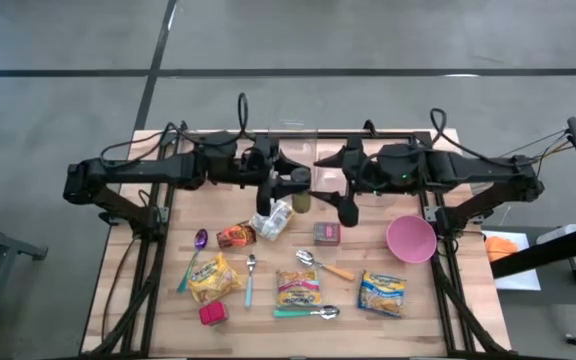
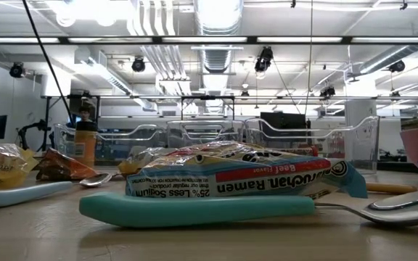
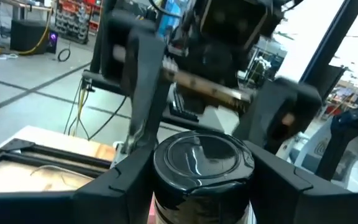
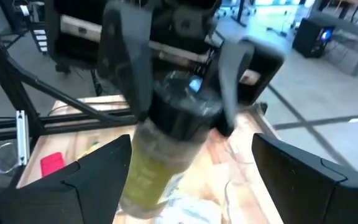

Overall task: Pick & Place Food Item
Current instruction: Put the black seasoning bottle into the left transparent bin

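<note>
A jar with a black lid and yellow-green contents hangs above the middle of the table, and my left gripper is shut on it. In the right wrist view the jar hangs tilted, lid toward the left arm. My right gripper faces it from the table's right side. It is open, and its fingers stand wide on either side of the jar's lower body. The low view shows neither gripper. My left gripper pinches the jar's black lid by its sides between its two fingers. The fingers come in level from the table's left. The jar is lifted clear of the table and hangs tilted below the lid.
A clear bag and an orange snack packet lie under the grippers. Farther forward lie ramen packets, spoons, a small box and a red item. A pink bowl stands at the right.
</note>
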Tool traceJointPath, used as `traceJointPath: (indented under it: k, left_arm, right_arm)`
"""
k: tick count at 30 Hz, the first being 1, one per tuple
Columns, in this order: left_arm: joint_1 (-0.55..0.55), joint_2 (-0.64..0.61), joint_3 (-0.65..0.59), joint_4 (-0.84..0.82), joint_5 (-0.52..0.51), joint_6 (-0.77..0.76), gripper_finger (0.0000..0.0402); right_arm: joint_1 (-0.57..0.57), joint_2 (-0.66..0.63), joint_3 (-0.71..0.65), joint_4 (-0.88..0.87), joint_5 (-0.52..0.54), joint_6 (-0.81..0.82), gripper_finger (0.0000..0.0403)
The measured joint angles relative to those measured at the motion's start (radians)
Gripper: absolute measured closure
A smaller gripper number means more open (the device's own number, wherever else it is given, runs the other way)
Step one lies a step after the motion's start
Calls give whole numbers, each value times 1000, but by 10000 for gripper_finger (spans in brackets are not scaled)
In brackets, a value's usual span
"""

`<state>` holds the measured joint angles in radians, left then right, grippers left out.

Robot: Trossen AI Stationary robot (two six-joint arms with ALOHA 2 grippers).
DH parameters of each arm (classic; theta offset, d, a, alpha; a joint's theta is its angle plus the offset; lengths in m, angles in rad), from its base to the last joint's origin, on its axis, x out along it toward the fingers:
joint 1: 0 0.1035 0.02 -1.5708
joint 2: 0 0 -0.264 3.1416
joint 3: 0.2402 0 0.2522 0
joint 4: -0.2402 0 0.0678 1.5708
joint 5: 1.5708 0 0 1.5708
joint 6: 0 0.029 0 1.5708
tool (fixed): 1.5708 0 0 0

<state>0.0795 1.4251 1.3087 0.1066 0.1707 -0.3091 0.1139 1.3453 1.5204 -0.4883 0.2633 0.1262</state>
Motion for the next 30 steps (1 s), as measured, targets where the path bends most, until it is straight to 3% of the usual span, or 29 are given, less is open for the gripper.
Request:
traceJointPath:
  k: [11, 26, 30]
  left_arm:
    - [9, -1, 0, 95, -42, 52, 195]
    - [12, 1, 0, 145, -21, 48, 195]
    - [12, 3, 0, 144, -21, 47, 195]
  right_arm:
    - [13, -3, -85, 137, 4, 76, 72]
    - [0, 15, -200, 364, 26, 54, 73]
    - [-1, 36, -200, 368, 22, 53, 92]
